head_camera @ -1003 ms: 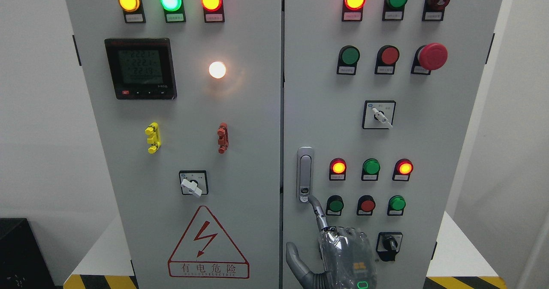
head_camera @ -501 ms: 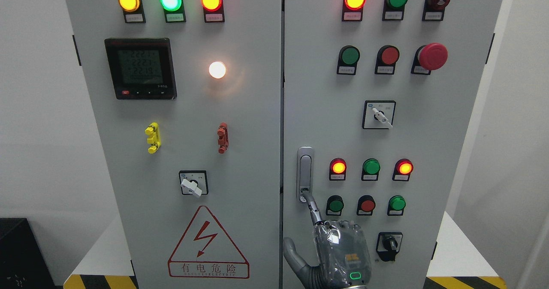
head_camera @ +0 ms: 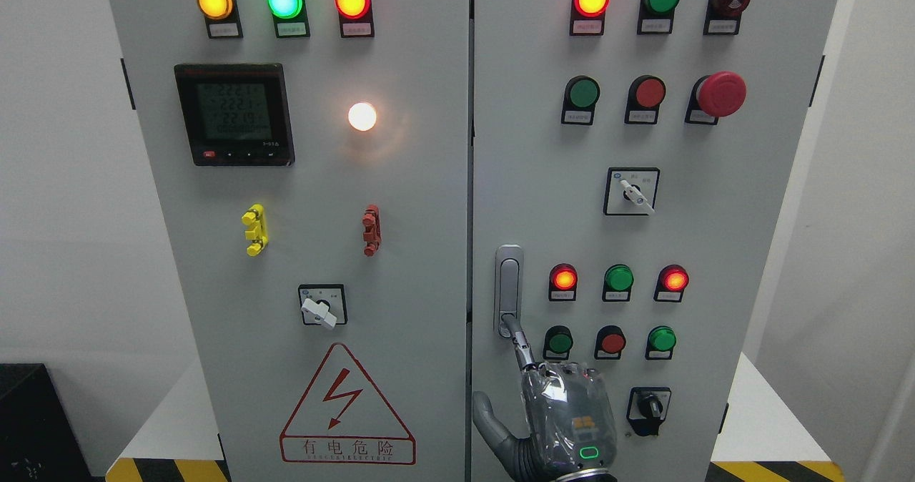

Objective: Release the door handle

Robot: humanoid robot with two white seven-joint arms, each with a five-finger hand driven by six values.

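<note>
The grey control cabinet (head_camera: 400, 253) fills the view, its two doors meeting at a centre seam, lamps lit along the top. On the right door (head_camera: 715, 239) the silver door handle (head_camera: 508, 289) stands upright just beside that seam, left of the red and green pushbuttons, and lies flat against the panel, so the door looks closed. The right hand (head_camera: 565, 414) comes up from the bottom edge, a little right of the seam. It has shifted slightly over the last second: its index finger, which then only reached the handle's lower tip, now presses on the round lock button (head_camera: 507, 319) at the foot of the handle. The fingers (head_camera: 520, 342) grasp nothing; one is extended, the thumb spread, the others look folded. Judging by this, the handle's catch is meant to spring. The left hand is not seen.
</note>
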